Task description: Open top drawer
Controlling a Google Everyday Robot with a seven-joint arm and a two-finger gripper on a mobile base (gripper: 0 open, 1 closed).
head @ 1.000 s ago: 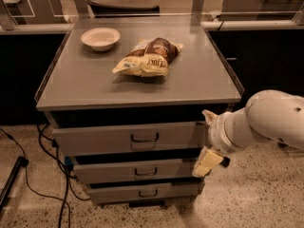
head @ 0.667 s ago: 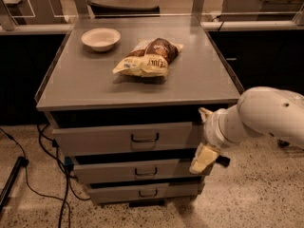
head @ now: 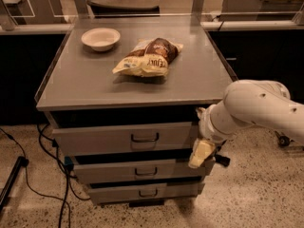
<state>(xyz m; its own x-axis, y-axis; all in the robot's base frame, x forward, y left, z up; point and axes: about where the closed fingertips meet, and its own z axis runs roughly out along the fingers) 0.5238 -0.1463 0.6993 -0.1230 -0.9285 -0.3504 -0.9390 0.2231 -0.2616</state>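
The hand (head: 202, 153) hangs at 3 o'clock of the handle (head: 145, 137) on the top drawer (head: 95, 139), probably lining up to reach it; whether it is open I cannot tell.

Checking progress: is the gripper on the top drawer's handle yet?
No, the gripper hangs at the right end of the top drawer, apart from its handle.

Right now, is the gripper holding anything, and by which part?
Nothing visible. The gripper hangs at the right end of the top drawer, apart from its handle.
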